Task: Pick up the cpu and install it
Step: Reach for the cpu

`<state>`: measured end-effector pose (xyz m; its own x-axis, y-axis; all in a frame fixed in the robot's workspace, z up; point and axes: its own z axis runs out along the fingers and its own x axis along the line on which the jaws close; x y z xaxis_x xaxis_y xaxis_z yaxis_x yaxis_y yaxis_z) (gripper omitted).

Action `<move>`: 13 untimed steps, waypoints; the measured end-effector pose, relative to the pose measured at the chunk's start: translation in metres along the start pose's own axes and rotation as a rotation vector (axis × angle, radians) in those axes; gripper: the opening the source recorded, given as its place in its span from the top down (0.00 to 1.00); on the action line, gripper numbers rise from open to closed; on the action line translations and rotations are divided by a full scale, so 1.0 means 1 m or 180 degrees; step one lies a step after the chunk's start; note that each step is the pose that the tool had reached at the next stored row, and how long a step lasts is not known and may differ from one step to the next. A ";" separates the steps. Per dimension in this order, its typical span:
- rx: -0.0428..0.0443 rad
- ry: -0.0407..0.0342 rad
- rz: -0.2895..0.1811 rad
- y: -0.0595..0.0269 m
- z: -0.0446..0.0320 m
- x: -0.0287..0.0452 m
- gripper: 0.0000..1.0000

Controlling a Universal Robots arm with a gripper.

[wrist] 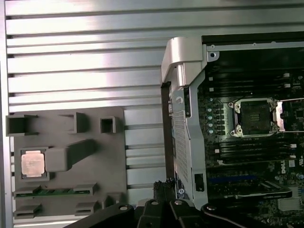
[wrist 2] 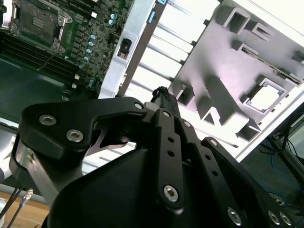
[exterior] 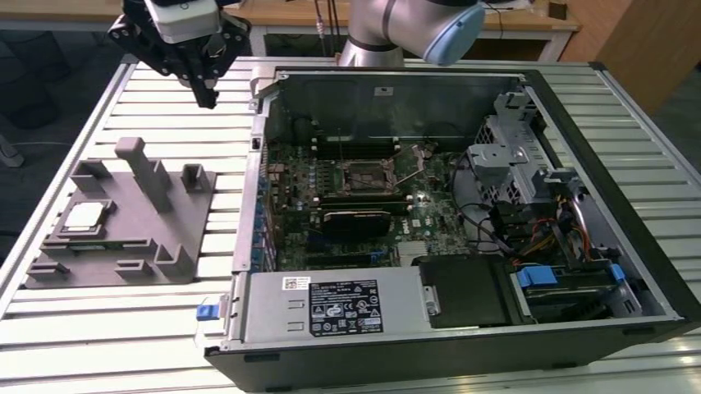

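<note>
The cpu (exterior: 84, 217) (wrist 2: 263, 97) (wrist: 33, 164), a small pale square chip, lies in a recess of the grey plastic tray (exterior: 123, 234) (wrist 2: 223, 61) (wrist: 109, 156) on the exterior view's left. My gripper (exterior: 205, 100) (wrist 2: 161, 91) (wrist: 164, 186) hangs shut and empty above the slatted table, beyond the tray's far end and beside the case's far left corner, well apart from the cpu. The black socket frame (exterior: 367, 174) (wrist 2: 40, 21) (wrist: 254, 116) sits open on the motherboard inside the case.
The open computer case (exterior: 249, 213) lies on its side on the slatted metal table (exterior: 98, 328), with drive cages and cables on the exterior view's right. Upright posts (exterior: 143, 168) rise from the tray. The arm's base (exterior: 378, 33) stands behind the case.
</note>
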<state>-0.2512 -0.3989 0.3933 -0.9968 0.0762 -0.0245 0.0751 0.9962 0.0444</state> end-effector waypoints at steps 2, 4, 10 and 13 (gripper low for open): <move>0.0000 0.0000 0.0000 -0.0001 -0.0001 0.0023 0.89; 0.0000 0.0000 0.0000 -0.0003 -0.0001 0.0046 0.89; 0.0000 0.0000 0.0000 -0.0008 -0.0003 0.0110 0.89; 0.0000 0.0000 0.0000 -0.0011 -0.0003 0.0147 0.89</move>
<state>-0.2660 -0.3989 0.3931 -0.9968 0.0762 -0.0245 0.0751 0.9962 0.0444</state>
